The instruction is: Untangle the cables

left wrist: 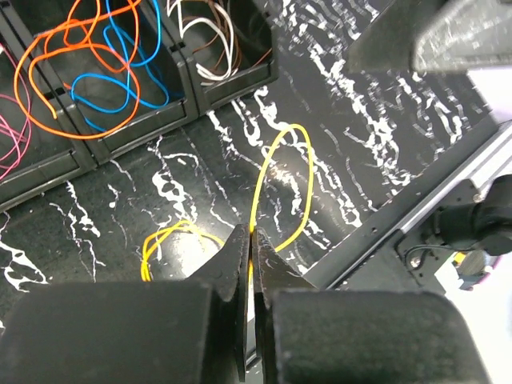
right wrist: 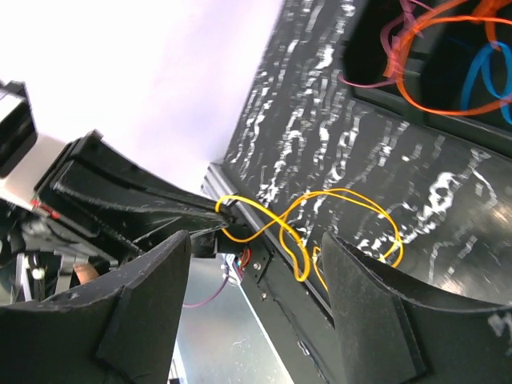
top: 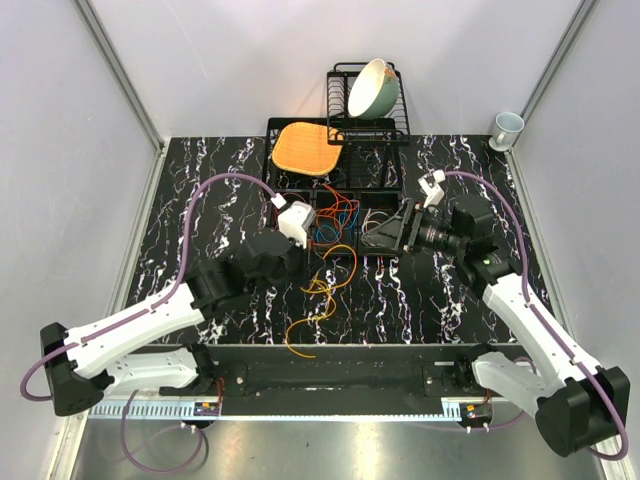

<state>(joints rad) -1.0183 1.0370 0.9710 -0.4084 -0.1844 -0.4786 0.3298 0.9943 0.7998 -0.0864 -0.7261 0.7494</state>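
**Cable pinched at left, right gripper wide open**

Starting at the left of the left wrist view, we see a black tray (left wrist: pixel 144 132). Its compartments hold loops of orange, blue, pink and white-and-brown wire. Just right of it, the left gripper (left wrist: pixel 250 240) has its fingers pressed together on a yellow cable (left wrist: pixel 294 126). The cable's long loop arches away from the pinch over the marbled table (left wrist: pixel 96 232).

From above, we find the loose yellow cable tangled on the table between the two arms, in front of the tray. One yellow strand trails toward the near edge.

Further right, the right gripper (right wrist: pixel 256 236) is spread wide and holds nothing. Through its gap we see the left gripper's tip clamping the yellow cable, and two yellow loops crossing each other on toward the right. We cannot tell whether those loops touch the right fingers. Past them, at the upper right, the tray shows orange, blue and purple wire.
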